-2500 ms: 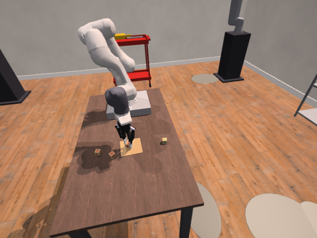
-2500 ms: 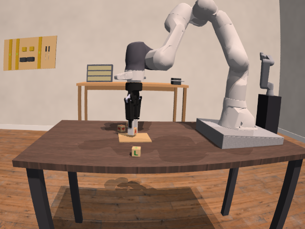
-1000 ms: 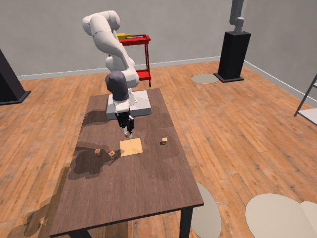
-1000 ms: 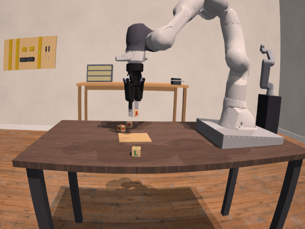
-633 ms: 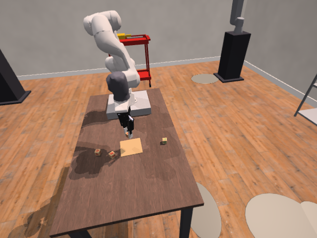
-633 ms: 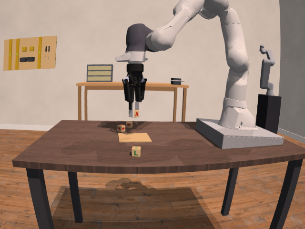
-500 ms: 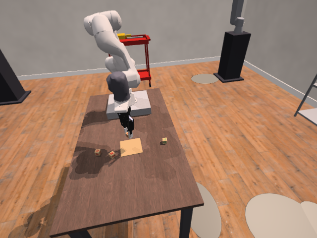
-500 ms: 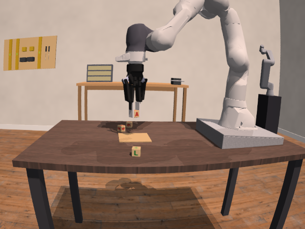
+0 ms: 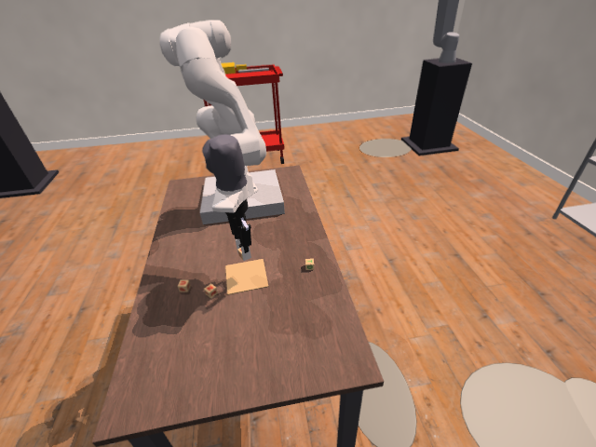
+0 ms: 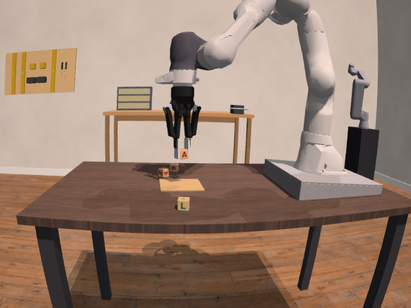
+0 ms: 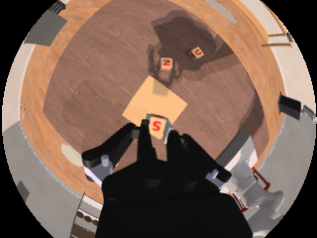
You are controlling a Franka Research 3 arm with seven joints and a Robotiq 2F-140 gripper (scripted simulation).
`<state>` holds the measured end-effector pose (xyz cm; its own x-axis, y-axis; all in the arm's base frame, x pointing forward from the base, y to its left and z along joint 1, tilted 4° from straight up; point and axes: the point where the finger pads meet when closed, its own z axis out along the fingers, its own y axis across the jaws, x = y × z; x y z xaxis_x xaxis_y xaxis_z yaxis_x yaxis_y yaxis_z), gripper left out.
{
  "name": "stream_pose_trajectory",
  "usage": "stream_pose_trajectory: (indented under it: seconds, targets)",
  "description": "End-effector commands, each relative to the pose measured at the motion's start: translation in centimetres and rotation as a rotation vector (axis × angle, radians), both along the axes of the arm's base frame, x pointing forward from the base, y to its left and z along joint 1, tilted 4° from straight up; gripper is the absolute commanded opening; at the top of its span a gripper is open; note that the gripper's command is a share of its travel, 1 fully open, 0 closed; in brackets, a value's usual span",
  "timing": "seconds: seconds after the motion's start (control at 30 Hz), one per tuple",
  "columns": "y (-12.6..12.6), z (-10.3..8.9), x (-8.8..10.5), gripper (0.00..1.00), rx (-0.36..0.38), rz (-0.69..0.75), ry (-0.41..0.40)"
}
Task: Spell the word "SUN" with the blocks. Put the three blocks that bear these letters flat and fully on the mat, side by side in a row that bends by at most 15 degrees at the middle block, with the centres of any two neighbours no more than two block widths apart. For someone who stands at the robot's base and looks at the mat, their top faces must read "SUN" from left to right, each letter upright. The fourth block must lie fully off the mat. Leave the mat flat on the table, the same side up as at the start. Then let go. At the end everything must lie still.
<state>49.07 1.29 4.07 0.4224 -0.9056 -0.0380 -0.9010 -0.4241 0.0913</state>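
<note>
From the exterior side, a crisp-edged cubic block lettered L [image 9: 309,264] [image 10: 183,203] is sitting nearest, on the dark wood-grained table [image 9: 240,346] [image 10: 99,205] [image 11: 89,64]. Beyond it, the smooth tan rectangular mat [image 9: 246,276] [image 10: 181,185] [image 11: 149,101] is lying flat. The black jointed gripper [image 9: 243,253] [image 10: 182,153] [image 11: 156,121] is clasping the S block [image 9: 239,251] [image 10: 183,154] [image 11: 157,126] in the air. Farther and left, the N block [image 9: 209,290] [image 10: 163,172] [image 11: 166,62] is resting off the mat; the U block [image 9: 182,286] [image 10: 173,167] [image 11: 197,53] is sitting farther still.

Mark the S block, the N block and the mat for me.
S block [image 11: 157,126]: wrist view, its lettered face.
N block [image 11: 166,62]: wrist view, top face.
Mat [image 11: 149,99]: wrist view, bare surface.
</note>
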Motion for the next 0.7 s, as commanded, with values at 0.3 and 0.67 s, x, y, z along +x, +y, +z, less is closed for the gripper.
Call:
stream_pose_trajectory:
  seconds: [0.3, 0.67]
  targets:
    - [0.38, -0.04, -0.1, 0.16, -0.023, -0.256, 0.0]
    - [0.72, -0.09, -0.19, 0.16, -0.038, -0.402, 0.002]
